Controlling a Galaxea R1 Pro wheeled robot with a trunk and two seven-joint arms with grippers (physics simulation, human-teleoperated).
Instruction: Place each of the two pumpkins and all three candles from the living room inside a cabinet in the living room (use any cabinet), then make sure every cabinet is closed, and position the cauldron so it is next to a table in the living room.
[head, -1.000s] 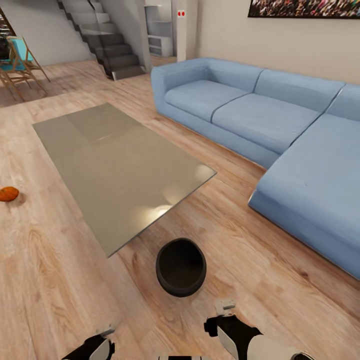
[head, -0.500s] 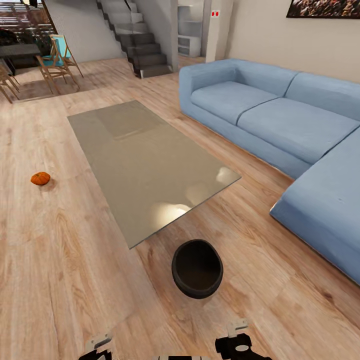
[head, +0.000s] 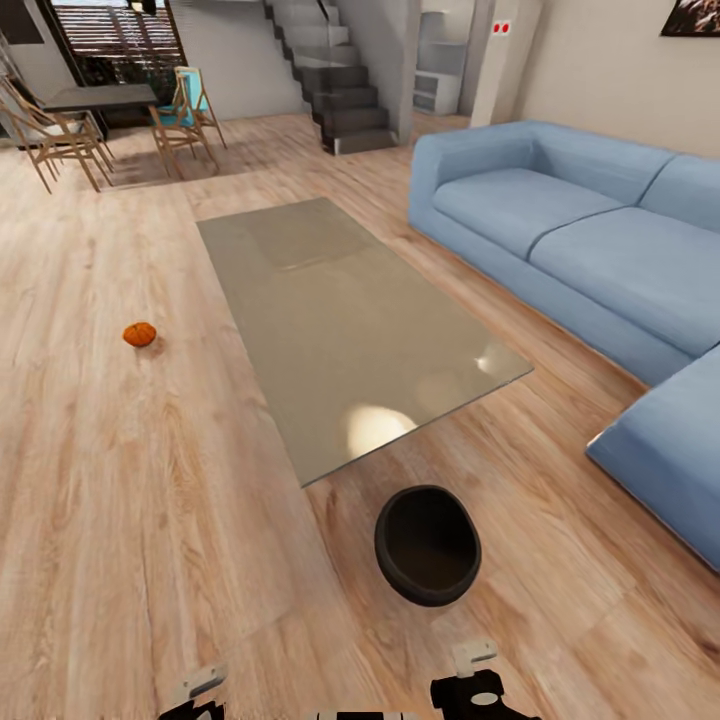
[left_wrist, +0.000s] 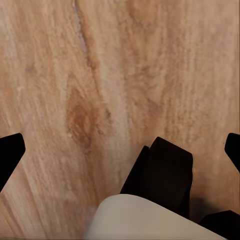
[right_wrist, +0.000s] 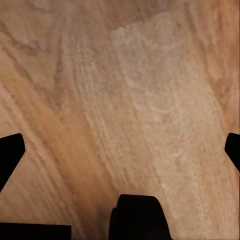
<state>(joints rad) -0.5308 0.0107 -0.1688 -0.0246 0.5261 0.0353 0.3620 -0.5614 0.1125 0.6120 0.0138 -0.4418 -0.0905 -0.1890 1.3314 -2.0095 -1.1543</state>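
Judging progress, we saw the cauldron (head: 427, 545) already on the floor just beside the near corner of the glass table (head: 350, 320), one pumpkin (head: 139, 334) loose beyond the table's left edge, and both left gripper (left_wrist: 120, 150) and right gripper (right_wrist: 120, 150) spread and empty.

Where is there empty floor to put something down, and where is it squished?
Free: the wide wooden floor between the pumpkin and the glass table. The tabletop is bare too. Tight: the strip between table and blue sofa, and around the cauldron by the table's near corner.
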